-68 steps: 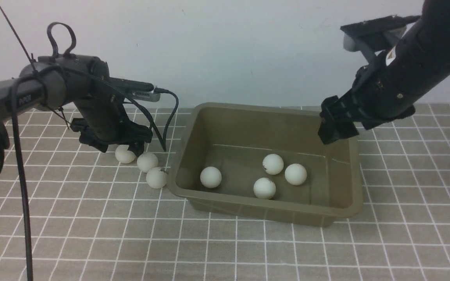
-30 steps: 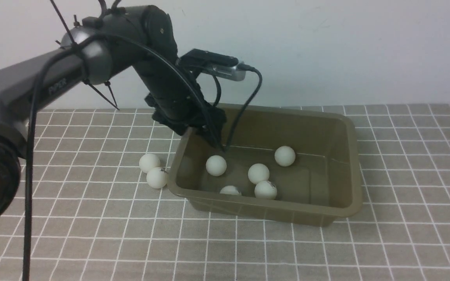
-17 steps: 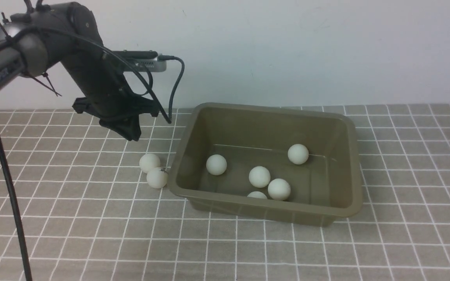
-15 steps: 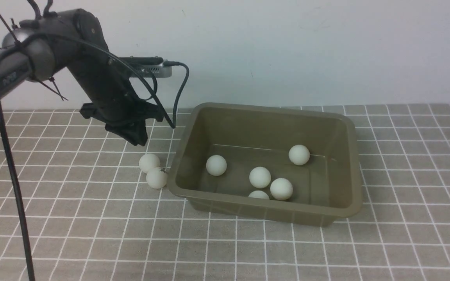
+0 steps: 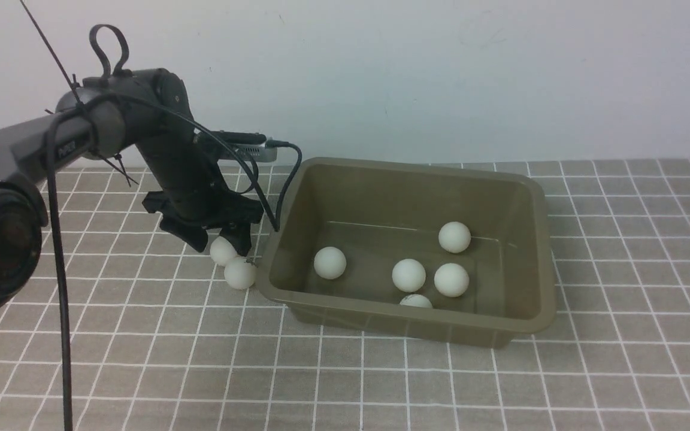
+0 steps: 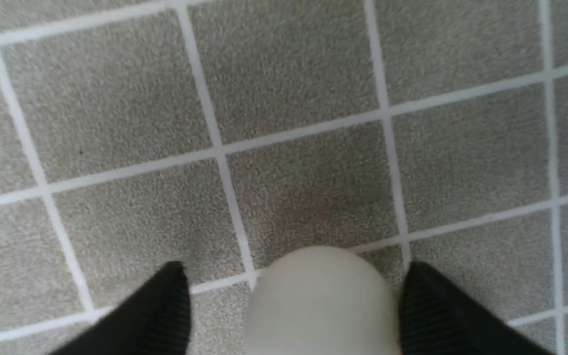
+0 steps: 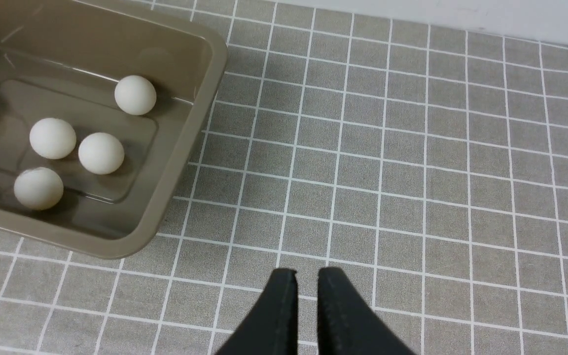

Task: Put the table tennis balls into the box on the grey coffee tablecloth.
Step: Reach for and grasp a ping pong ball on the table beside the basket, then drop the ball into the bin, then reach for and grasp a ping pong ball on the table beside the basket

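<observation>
We're straddling a ball (image 6: 321, 305) with the left tool (image 6: 295, 276), jaws spread, nothing gripped; best closing centred, not nudging second ball (image 5: 240, 273) beside it.

You had your left arm (image 5: 51, 137) reaching forward, bent down at the wrist. Its left gripper (image 5: 220, 246) sat low, pointing down, with its two fingers (image 6: 165, 305) spread apart. Your right gripper (image 7: 306, 276) hung up high, pointing down, its fingers (image 7: 279, 315) almost pressed together.
</observation>
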